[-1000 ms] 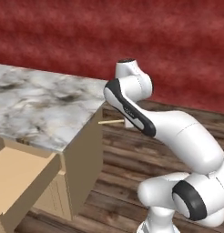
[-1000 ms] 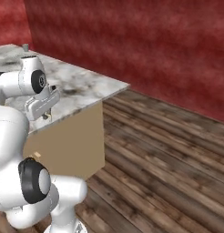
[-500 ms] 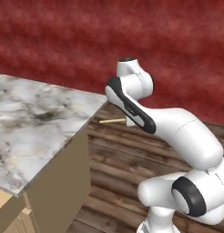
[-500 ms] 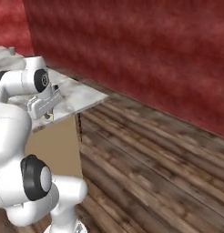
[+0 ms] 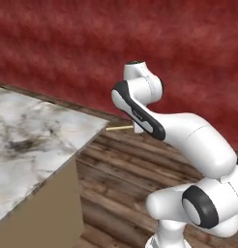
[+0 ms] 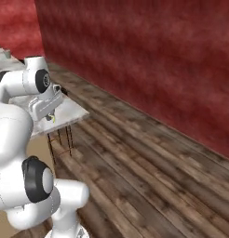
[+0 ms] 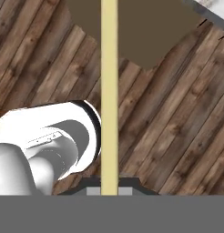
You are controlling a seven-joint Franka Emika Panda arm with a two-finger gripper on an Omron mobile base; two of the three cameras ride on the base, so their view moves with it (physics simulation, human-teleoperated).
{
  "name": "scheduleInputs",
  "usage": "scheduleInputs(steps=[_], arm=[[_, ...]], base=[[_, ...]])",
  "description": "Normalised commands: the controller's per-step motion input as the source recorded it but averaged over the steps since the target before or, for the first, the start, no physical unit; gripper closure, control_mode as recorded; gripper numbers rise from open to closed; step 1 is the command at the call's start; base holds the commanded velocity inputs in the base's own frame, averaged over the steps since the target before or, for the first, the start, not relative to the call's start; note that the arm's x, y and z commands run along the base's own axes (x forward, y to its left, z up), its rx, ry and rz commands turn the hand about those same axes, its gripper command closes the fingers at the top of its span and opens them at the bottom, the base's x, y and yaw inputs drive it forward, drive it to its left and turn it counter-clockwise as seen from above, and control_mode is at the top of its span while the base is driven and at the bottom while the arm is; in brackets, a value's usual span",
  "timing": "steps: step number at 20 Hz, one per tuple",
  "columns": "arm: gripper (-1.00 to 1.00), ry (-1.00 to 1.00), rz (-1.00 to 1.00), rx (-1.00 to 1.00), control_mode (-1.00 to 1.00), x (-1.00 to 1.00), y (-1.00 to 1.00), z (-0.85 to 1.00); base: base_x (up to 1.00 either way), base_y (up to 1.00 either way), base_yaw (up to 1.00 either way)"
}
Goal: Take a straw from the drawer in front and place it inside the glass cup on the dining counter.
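My gripper point(image 6: 50, 115) is shut on the straw point(image 7: 109, 91), a thin pale yellow-green stick that runs straight up the hand view from between the dark fingertips point(image 7: 89, 185). In the left base view the straw point(image 5: 119, 127) pokes out leftward from behind my forearm, level with the marble dining counter's point(image 5: 38, 140) far corner. From the right, the hand hangs just above the counter's edge point(image 6: 72, 111). A corner of the counter point(image 7: 217, 8) shows at the top right of the hand view. The drawer is out of view, and the glass cup shows at the far left of the right base view.
A dark red wall point(image 5: 67, 43) runs behind the counter. Wood-plank floor point(image 6: 144, 167) spreads to the right. Thin dark legs point(image 6: 60, 139) stand under the counter's edge, and a small dark object point(image 6: 63, 91) lies on its top.
Both base views have swung, so the base has moved: the counter has slid left and the drawer has left the picture. The arm keeps its pose with the straw held.
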Motion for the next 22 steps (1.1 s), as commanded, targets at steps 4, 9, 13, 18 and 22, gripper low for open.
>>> scheduleInputs(steps=[4, 9, 13, 18, 22], arm=[[1.0, 0.0, 0.0, 0.0, 1.0, 0.0, 0.0, 0.0], [1.0, 0.0, 0.0, 0.0, 1.0, 0.0, 0.0, 0.0], [1.0, 0.0, 0.0, 0.0, 1.0, 0.0, 0.0, 0.0], [1.0, 0.0, 0.0, 0.0, 1.0, 0.0, 0.0, 0.0], [1.0, 0.0, 0.0, 0.0, 1.0, 0.0, 0.0, 0.0]], base=[[0.97, -1.0, 0.23], [0.94, -1.0, 0.23], [0.94, -1.0, 0.22], [1.0, -0.96, 0.18], [1.0, -0.76, 0.16]])
